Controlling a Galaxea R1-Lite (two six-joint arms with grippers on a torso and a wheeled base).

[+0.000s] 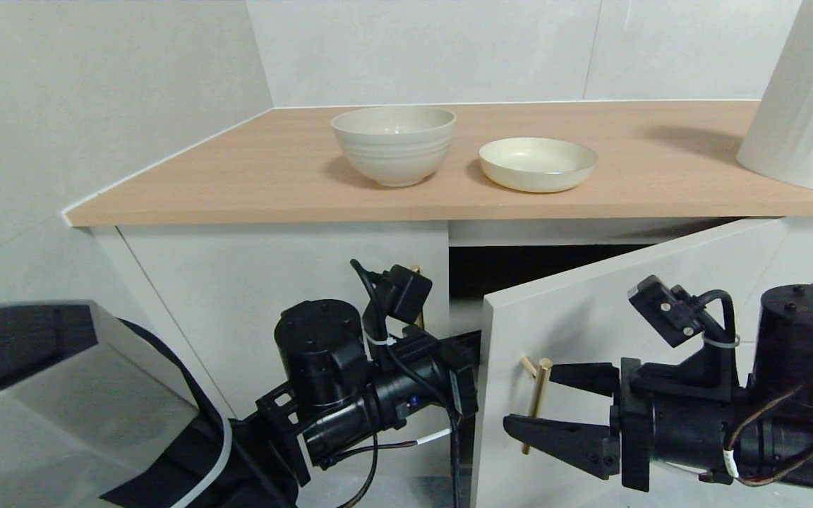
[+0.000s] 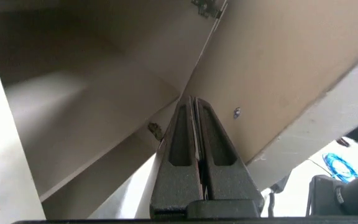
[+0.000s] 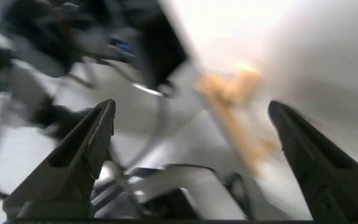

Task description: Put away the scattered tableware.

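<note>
We find a wooden counter (image 1: 237,176) bearing three items. A deep cream bowl (image 1: 394,144) stands upright near its middle. Just to its right, not touching, sits a shallow cream dish (image 1: 538,164). Well to the right stands a ribbed white object (image 1: 809,106).

head view high over counter (image 1: 237,187); both wrist views close by shared cabinet door (image 1: 590,310)

The deep bowl (image 1: 394,144) is cream with faint ridged bands. The shallow dish (image 1: 538,164) at its 3 o'clock is plain pale cream. The table (image 1: 237,185) is tan woodgrain, the cabinet door (image 1: 590,310) white, its handle (image 1: 539,384) brass. The left gripper (image 2: 193,102) and right gripper (image 1: 530,396) are black.
</note>
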